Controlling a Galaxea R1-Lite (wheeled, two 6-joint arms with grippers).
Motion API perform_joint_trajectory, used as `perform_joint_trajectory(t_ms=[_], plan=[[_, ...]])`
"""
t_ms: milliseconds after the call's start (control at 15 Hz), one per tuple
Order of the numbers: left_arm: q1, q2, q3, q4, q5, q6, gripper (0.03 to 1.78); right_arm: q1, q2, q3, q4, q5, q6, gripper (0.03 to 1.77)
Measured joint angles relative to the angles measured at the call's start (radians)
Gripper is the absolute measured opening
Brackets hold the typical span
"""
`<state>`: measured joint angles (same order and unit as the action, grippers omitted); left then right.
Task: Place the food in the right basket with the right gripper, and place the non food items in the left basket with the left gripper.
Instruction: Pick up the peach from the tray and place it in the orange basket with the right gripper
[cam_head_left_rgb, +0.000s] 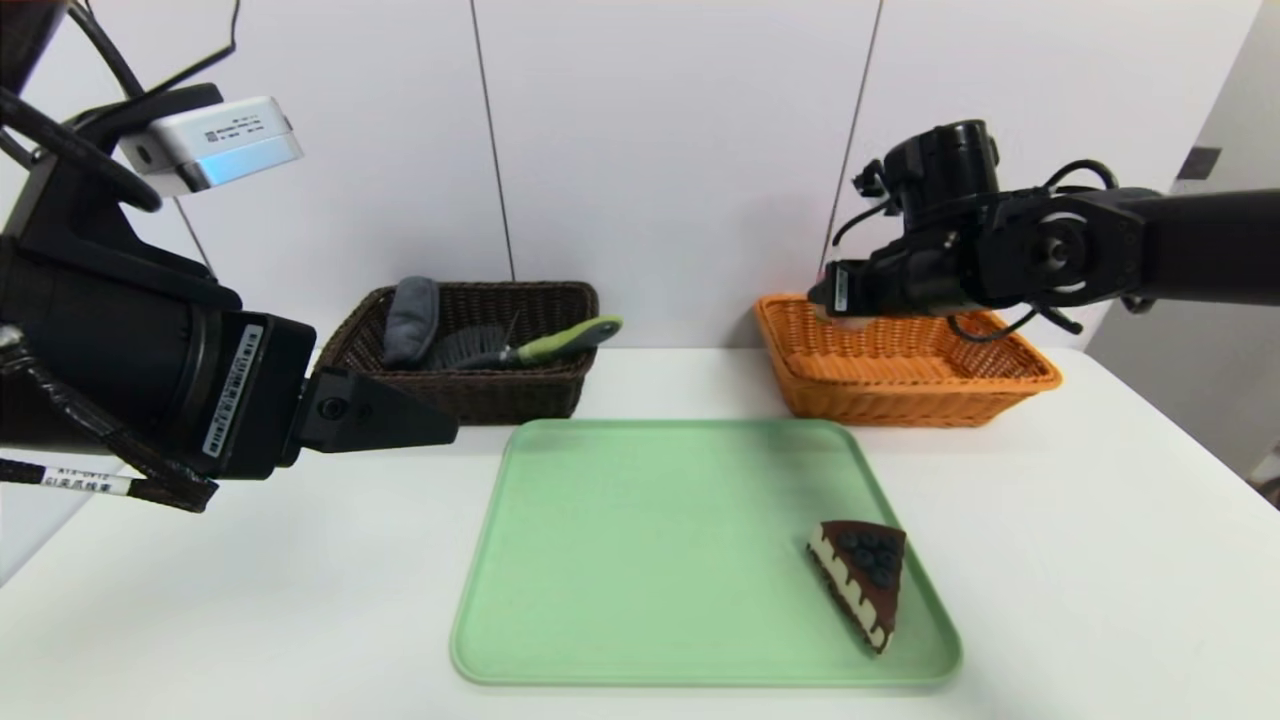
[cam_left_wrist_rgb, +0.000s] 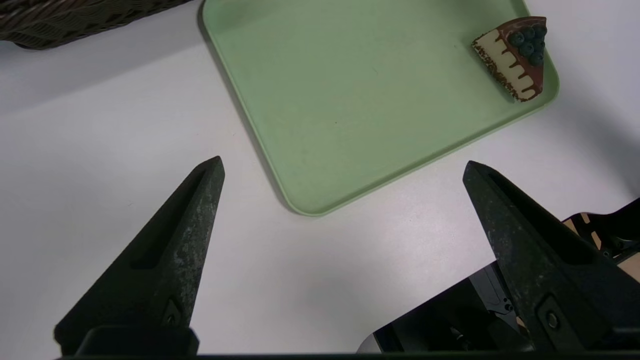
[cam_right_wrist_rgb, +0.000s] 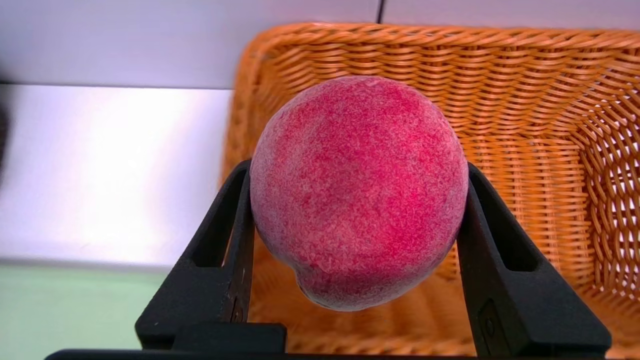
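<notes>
The right gripper (cam_right_wrist_rgb: 357, 200) is clamped on a red peach (cam_right_wrist_rgb: 359, 192), 1 finger pressed against each side of the fruit, so the jaws stand only as far apart as the peach is wide. In the right wrist view the peach hangs above the open orange basket (cam_right_wrist_rgb: 525, 100), near the corner of it that lies toward the tray, with the woven floor visible beneath it. From the head view the right gripper (cam_head_left_rgb: 835, 290) is over the left end of the orange basket (cam_head_left_rgb: 1000, 385), which sits at the back right of the white table (cam_head_left_rgb: 1100, 560); the peach is mostly hidden there behind the gripper body. The left gripper (cam_left_wrist_rgb: 344, 167) hovers with its 2 fingers spread wide and nothing between them, over the bare table at the front left, just off the near corner of the green tray (cam_left_wrist_rgb: 350, 100). On that green tray (cam_head_left_rgb: 640, 560), at its front right corner, lies 1 slice of chocolate cake (cam_head_left_rgb: 863, 578) topped with blueberries, well apart from both grippers. The dark brown basket (cam_head_left_rgb: 470, 385) at the back left holds a grey cloth item (cam_head_left_rgb: 410, 318) and a brush with a green handle (cam_head_left_rgb: 530, 345).
</notes>
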<state>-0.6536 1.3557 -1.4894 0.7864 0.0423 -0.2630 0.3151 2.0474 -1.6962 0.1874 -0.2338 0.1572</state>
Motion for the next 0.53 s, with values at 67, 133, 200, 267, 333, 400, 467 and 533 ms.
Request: perform_joint_trajectory(t_ms=[67,133,200,267,333,400,467,533], plan=[[0.000,0.000,0.000,0.000,0.000,-0.001,1.69,-0.010,0.036,-0.023,0.001,0.000,-0.001,1.11],[0.000,0.000,0.000,0.000,0.000,-0.003,1.69,-0.017,0.066,-0.045,0.003,0.000,-0.003,1.11],[0.000,0.000,0.000,0.000,0.000,-0.004,1.69,-0.024,0.095,-0.071,0.008,0.000,-0.005,1.11],[0.000,0.000,0.000,0.000,0.000,-0.004,1.69,-0.029,0.123,-0.098,0.017,0.000,-0.008,1.11],[0.000,-0.001,0.000,0.000,0.000,-0.006,1.69,-0.033,0.150,-0.124,0.031,0.001,-0.013,1.11],[0.000,-0.003,0.001,0.001,0.000,-0.006,1.69,-0.035,0.167,-0.141,0.046,0.003,-0.016,1.11],[0.000,-0.004,0.001,0.001,0.000,-0.006,1.69,-0.035,0.183,-0.153,0.054,0.005,-0.017,1.11],[0.000,-0.005,0.001,0.000,0.000,-0.008,1.69,-0.036,0.197,-0.161,0.056,0.006,-0.018,1.11]])
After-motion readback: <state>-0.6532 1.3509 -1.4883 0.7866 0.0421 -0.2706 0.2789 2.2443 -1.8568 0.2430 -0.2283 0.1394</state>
